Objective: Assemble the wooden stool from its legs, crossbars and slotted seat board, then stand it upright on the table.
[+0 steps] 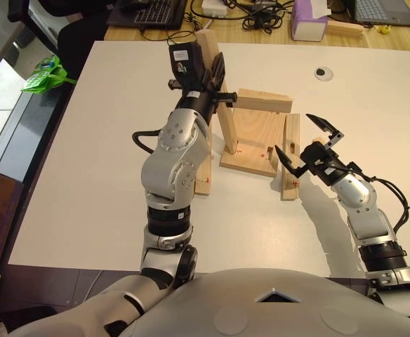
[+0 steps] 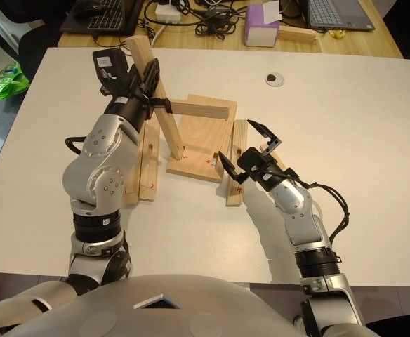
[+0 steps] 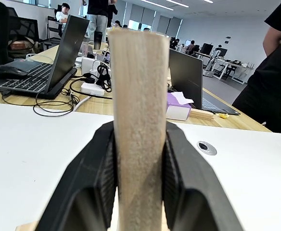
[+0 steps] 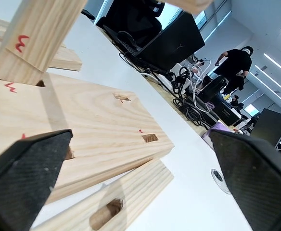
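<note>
My left hand was clamped on a leg that stood tilted on the seat board in the middle of the worktop. Its wrist view hid the joint. My right hand hung wide open over a loose leg just beside the board. That wrist view showed the board's slots. Another leg lay half hidden behind my left arm.

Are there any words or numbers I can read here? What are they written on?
Nothing reads clearly.
Red pen squiggle on the upright leg: maybe a "3", cannot tell.
Small red marks on the seat board, beside its slots: too small to read.
Red marks on the flat leg lying right of the seat board: too small to read.
White label on the left wrist: print too small to read.
</note>
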Motion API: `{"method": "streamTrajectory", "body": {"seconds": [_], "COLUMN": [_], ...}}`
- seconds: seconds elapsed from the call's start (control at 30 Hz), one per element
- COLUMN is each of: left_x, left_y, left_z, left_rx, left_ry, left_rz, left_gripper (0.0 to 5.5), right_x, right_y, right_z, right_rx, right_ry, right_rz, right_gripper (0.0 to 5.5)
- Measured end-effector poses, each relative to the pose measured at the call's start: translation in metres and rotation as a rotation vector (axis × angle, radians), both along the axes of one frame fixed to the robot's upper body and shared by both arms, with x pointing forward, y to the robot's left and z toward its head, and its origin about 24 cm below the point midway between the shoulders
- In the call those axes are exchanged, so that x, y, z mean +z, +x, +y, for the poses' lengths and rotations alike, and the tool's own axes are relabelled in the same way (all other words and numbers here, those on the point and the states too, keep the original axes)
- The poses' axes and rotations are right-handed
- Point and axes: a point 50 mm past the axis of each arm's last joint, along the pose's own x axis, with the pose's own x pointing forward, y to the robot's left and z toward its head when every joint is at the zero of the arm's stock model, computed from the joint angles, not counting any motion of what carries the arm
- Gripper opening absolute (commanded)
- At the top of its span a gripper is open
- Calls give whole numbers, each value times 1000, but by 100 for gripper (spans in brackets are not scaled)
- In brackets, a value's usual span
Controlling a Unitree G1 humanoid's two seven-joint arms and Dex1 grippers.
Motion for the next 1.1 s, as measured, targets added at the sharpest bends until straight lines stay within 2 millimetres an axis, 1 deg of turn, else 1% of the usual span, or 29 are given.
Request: {"method": "streamTrajectory", "body": {"seconds": [0.1,0.27,0.37,0.5,0.67,0.8,0.87,0.97,1.1], "left_x": [3,8,3,2,1,-1,-2,-3,-5], "left_y": [-2,-5,-10,-15,-15,-14,-14,-14,-14], "left_z": [-5,-5,-5,-5,-4,2,4,5,5], "left_rx": [-22,-16,-22,-26,0,46,61,65,70], "left_ry": [11,-15,-1,15,24,25,28,34,35], "left_rz": [-51,-114,-110,-116,-113,-88,-75,-58,-51], "left_gripper": [103,103,103,103,103,103,103,103,103], "right_x": [0,-1,-1,-1,-2,-3,0,2,0], "right_y": [0,0,-1,-1,-2,-1,2,5,5], "right_z": [0,0,0,0,1,0,0,0,0], "right_rx": [1,7,11,16,23,31,39,41,38], "right_ry": [0,-3,-5,-7,-8,-15,-23,-24,-25], "right_rz": [0,4,8,13,15,26,18,8,15], "right_gripper": [540,540,540,540,540,540,540,540,540]}}
